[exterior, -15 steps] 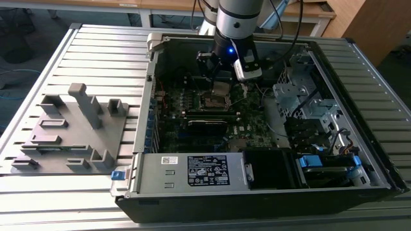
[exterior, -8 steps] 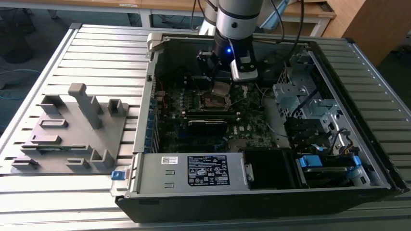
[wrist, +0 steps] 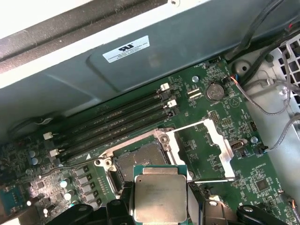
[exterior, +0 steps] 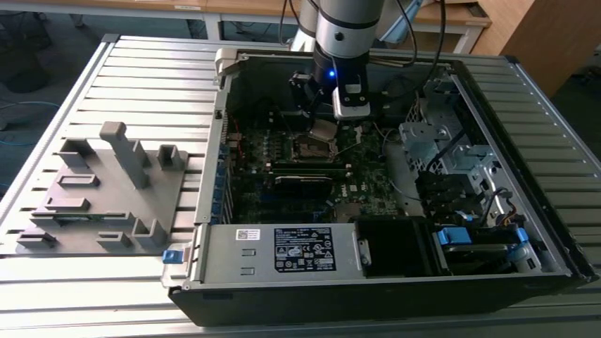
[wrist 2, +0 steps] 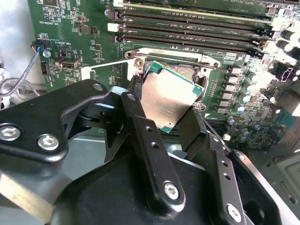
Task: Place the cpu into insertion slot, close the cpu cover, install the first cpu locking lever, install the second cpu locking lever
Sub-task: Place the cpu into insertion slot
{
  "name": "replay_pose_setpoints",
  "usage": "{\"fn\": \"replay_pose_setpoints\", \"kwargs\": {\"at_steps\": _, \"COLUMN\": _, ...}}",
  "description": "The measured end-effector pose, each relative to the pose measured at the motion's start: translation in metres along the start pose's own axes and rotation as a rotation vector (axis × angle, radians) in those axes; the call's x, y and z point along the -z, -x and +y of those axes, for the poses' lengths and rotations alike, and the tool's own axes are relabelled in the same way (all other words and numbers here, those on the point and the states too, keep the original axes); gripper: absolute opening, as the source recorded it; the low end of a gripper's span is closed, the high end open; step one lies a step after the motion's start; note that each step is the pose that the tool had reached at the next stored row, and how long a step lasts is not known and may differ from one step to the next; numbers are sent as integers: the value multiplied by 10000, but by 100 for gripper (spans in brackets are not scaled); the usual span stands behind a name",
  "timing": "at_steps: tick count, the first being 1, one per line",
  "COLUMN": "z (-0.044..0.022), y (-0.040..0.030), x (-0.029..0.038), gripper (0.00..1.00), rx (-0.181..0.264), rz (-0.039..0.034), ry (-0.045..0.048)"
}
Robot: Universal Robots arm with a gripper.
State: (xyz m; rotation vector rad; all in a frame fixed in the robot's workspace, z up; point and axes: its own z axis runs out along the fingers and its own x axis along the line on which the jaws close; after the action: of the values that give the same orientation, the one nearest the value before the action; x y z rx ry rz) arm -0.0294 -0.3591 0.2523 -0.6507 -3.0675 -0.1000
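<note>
My gripper (wrist 2: 164, 107) is shut on the cpu (wrist 2: 168, 99), a flat silvery square chip pinched by its edges between the two black fingers (wrist 2: 140, 126). In the first wrist view the cpu (wrist: 160, 198) hangs just short of the insertion slot (wrist: 137, 160), a dark square socket on the green motherboard. It is apart from the socket and slightly tilted. The cpu cover (wrist: 223, 146), a silvery frame with a square cut-out, lies flipped open beside the slot. In the exterior view the gripper (exterior: 325, 131) hovers over the slot (exterior: 310, 146) inside the open computer case.
Long black memory slots (wrist: 117, 123) run close beside the socket. Case walls (exterior: 218, 127), a drive cage (exterior: 441, 141), loose cables (wrist: 274, 108) and the power supply (exterior: 281, 250) ring the board. A grey fixture plate (exterior: 103, 190) stands outside at the exterior view's left.
</note>
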Motion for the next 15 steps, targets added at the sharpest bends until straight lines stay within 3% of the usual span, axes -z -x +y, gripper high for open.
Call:
{"fn": "replay_pose_setpoints", "kwargs": {"at_steps": 11, "z": 0, "y": 0, "x": 0, "gripper": 54, "rx": -12, "rz": -1, "ry": 0}}
{"fn": "replay_pose_setpoints", "kwargs": {"at_steps": 15, "z": 0, "y": 0, "x": 0, "gripper": 54, "rx": -240, "rz": -15, "ry": 3}}
